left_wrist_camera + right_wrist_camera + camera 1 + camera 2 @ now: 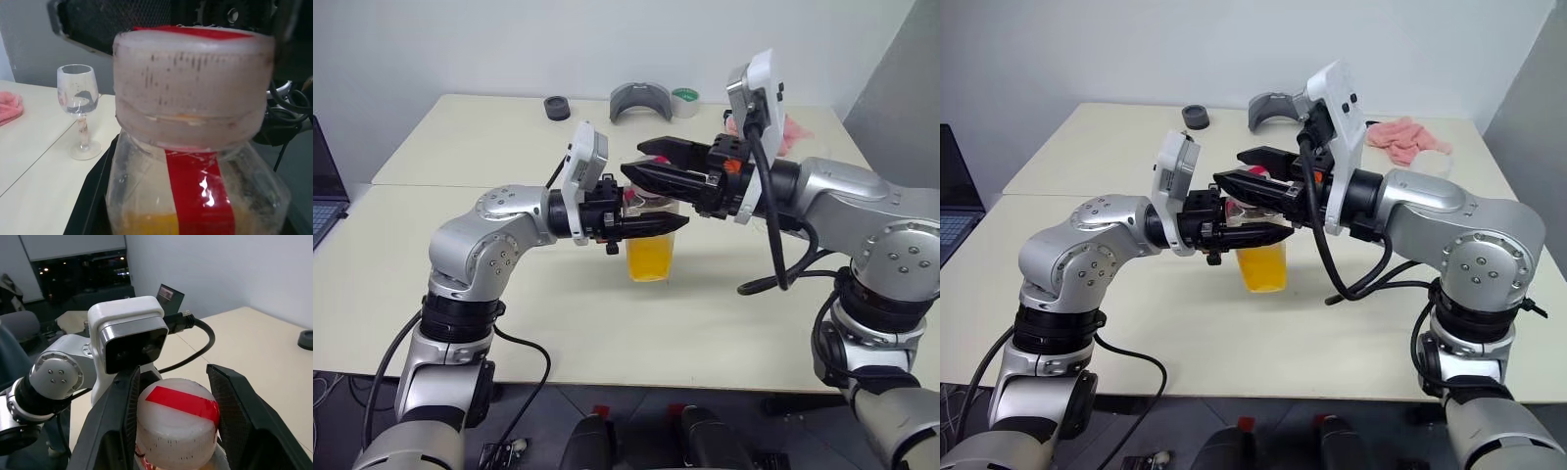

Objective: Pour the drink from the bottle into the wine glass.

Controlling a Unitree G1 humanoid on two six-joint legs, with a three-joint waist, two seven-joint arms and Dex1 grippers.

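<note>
Here, gripping the bottle (651, 250) just under its neck with the left gripper (651, 225), fingers clamped, bottle upright above the table (460, 147). Bracketing the white cap (177, 428) with the right gripper (176, 401), one finger (239, 426) on each side; contact too close to call. Showing the drink (1263, 266) low in the bottle. Standing apart on the table, the wine glass (78, 110).

bottle (651, 257) held above worktop (460, 294) | left claw (651, 225) flanking its neck | right claw (176, 416) straddling cap (177, 428) | wine glass (80, 110) standing apart
</note>
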